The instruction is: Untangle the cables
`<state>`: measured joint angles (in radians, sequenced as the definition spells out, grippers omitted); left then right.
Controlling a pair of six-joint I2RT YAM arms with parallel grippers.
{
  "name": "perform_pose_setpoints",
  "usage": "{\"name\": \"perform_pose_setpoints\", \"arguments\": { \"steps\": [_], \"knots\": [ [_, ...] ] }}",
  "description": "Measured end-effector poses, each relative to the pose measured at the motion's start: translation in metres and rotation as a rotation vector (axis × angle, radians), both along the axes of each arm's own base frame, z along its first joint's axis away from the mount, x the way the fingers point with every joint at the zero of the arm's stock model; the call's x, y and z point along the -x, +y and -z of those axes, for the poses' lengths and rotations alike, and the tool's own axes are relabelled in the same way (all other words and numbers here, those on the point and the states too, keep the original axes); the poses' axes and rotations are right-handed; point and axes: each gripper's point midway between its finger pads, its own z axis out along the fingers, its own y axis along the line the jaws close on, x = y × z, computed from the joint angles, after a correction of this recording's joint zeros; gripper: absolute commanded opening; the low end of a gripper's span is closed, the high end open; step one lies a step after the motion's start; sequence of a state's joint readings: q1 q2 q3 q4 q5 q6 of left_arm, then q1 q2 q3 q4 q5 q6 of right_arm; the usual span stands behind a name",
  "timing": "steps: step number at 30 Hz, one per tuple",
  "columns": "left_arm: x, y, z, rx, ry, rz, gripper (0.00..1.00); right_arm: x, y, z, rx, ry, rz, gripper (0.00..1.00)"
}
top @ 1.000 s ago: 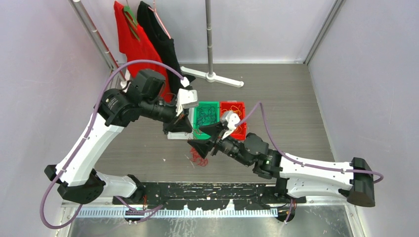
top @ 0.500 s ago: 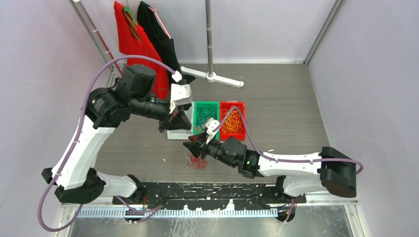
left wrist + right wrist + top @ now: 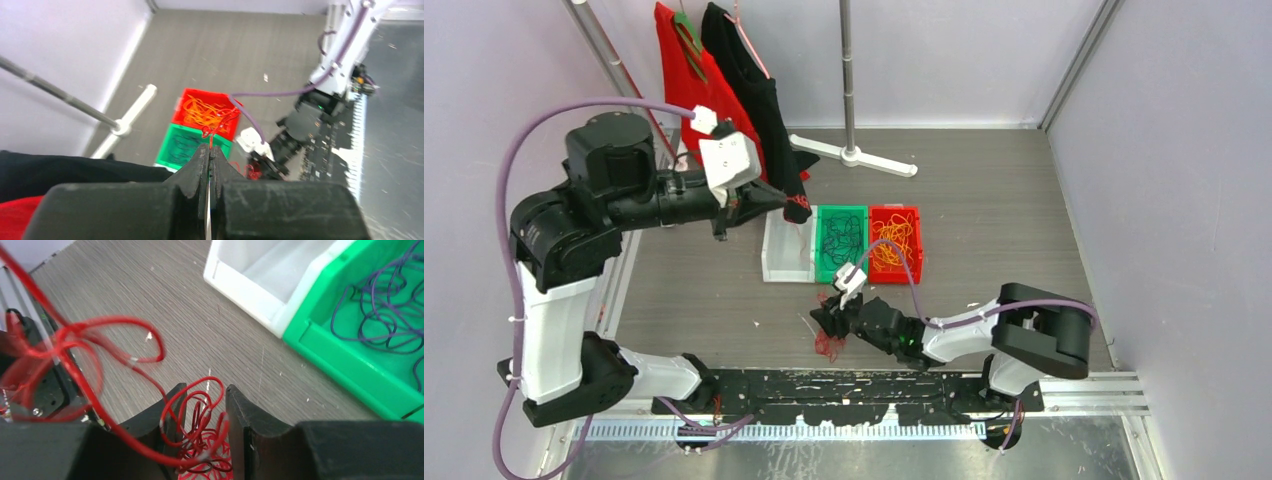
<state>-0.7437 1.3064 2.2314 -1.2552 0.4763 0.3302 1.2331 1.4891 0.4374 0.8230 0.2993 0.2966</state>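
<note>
L gripper (image 3: 209,149) pinches red cable (image 3: 197,420), slanting down to R gripper (image 3: 205,388).

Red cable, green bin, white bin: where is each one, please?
red cable (image 3: 202,440), right wrist view, on its tangled loops.
green bin (image 3: 345,362), right wrist view, on its near wall.
white bin (image 3: 245,295), right wrist view, on its outer wall.

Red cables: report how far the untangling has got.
Done: orange cables lie in the red bin, purple cables in the green bin. In hand: left gripper is shut on a red strand, lifted; right gripper sits open astride the red wad on the table. Left: that wad is knotted, and the white bin looks empty.
</note>
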Motion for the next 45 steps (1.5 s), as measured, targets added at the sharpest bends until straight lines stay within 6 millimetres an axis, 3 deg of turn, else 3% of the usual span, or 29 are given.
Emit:
{"name": "perform_pose_setpoints", "arguments": {
  "steps": [7,11,19,26,35,41,45],
  "knots": [
    [-0.027,0.021,-0.051,0.085,-0.239,-0.17,0.0,0.003,-0.015,0.047,0.037,0.076,0.046,0.43],
    [-0.038,0.045,-0.093,0.165,-0.409,-0.304,0.0,0.008,-0.029,0.068,0.055,0.118,0.063,0.48],
    [-0.049,0.095,-0.177,0.339,-0.729,-0.562,0.0,0.018,-0.036,0.072,0.016,0.152,0.067,0.51],
    [-0.038,0.126,-0.232,0.456,-0.913,-0.678,0.0,0.023,-0.037,0.073,0.005,0.164,0.06,0.39],
    [-0.007,0.163,-0.315,0.587,-1.264,-0.82,0.0,0.024,-0.055,0.079,-0.007,0.191,0.116,0.02],
    [0.018,0.185,-0.344,0.628,-1.444,-0.9,0.0,0.008,-0.082,0.08,-0.002,0.217,0.302,0.01],
    [0.035,0.199,-0.359,0.678,-1.514,-0.94,0.0,-0.001,-0.099,0.081,0.05,0.214,0.421,0.1]
  ]
}}
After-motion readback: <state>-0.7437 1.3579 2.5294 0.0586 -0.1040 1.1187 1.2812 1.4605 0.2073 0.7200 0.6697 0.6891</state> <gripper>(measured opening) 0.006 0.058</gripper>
